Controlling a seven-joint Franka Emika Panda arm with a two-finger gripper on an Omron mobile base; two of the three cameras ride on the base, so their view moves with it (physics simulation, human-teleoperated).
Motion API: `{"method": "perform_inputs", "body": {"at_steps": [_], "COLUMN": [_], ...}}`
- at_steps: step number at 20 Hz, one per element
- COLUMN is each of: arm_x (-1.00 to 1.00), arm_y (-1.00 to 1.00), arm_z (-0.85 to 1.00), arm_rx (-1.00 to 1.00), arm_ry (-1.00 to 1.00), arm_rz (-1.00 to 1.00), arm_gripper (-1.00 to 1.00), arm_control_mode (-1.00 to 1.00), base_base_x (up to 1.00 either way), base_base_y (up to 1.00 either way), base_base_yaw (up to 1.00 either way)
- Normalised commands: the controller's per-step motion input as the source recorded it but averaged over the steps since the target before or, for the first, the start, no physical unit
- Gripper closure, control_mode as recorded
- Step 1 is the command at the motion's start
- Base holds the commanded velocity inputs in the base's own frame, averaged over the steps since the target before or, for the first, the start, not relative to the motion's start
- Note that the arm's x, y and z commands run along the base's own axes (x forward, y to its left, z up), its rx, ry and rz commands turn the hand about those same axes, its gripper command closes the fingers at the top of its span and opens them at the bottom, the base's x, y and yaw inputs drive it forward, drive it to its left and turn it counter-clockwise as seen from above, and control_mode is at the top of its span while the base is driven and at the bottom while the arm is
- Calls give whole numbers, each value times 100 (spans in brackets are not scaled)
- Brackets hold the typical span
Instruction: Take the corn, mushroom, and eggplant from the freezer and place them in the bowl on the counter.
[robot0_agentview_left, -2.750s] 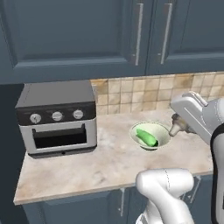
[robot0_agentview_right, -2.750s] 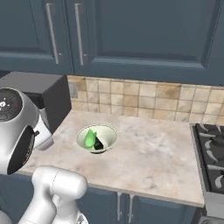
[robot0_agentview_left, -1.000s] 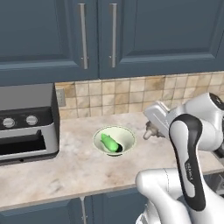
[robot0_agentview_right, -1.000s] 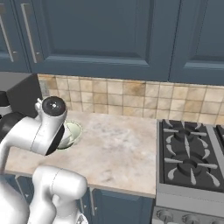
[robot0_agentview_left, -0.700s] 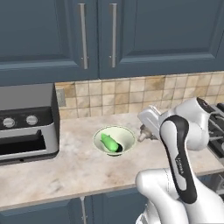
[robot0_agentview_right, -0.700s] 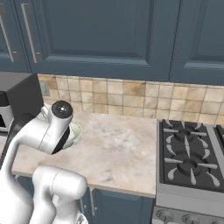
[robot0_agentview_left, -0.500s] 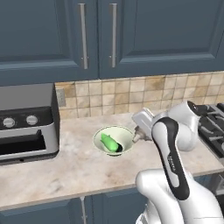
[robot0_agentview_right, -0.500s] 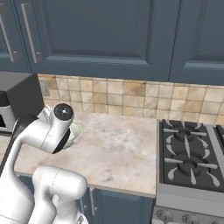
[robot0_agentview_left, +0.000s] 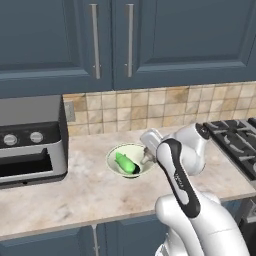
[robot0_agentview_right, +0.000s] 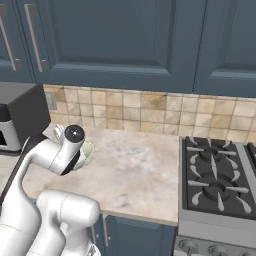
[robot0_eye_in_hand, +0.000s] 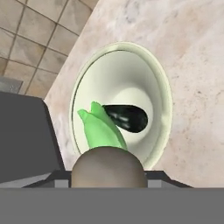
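Counter (robot0_agentview_left: 75, 195); bowl (robot0_eye_in_hand: 159, 87) with corn (robot0_eye_in_hand: 100, 129), eggplant (robot0_eye_in_hand: 127, 118); mushroom (robot0_eye_in_hand: 108, 168) in tool (robot0_agentview_left: 146, 156)

The bench (robot0_agentview_left: 75, 195) is viewed from behind the arm, forward and downward, by both base cameras: from the left rear in one, from the right rear in the other; the bowl (robot0_agentview_left: 114, 162) and tiled wall (robot0_agentview_right: 150, 112) are shared; the bowl is seen close from above by the hand camera.
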Motion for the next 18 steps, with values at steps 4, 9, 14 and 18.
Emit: {"method": "perform_inputs", "body": {"at_steps": [4,9,14,18], "arm_x": [31,20,15,14], "arm_y": [0,4,15,15], "arm_z": [-13,-10,-20,-32], "arm_rx": [0,0,0,-1], "arm_ry": [5,0,0,0], "arm_rz": [0,0,0,0], "arm_gripper": [100,100,100,100], "arm_control_mode": [-100,-100,-100,-100], "base_base_x": [0,0,0,0], "base_base_y": [0,0,0,0], "base_base_yaw": [0,0,0,0]}}
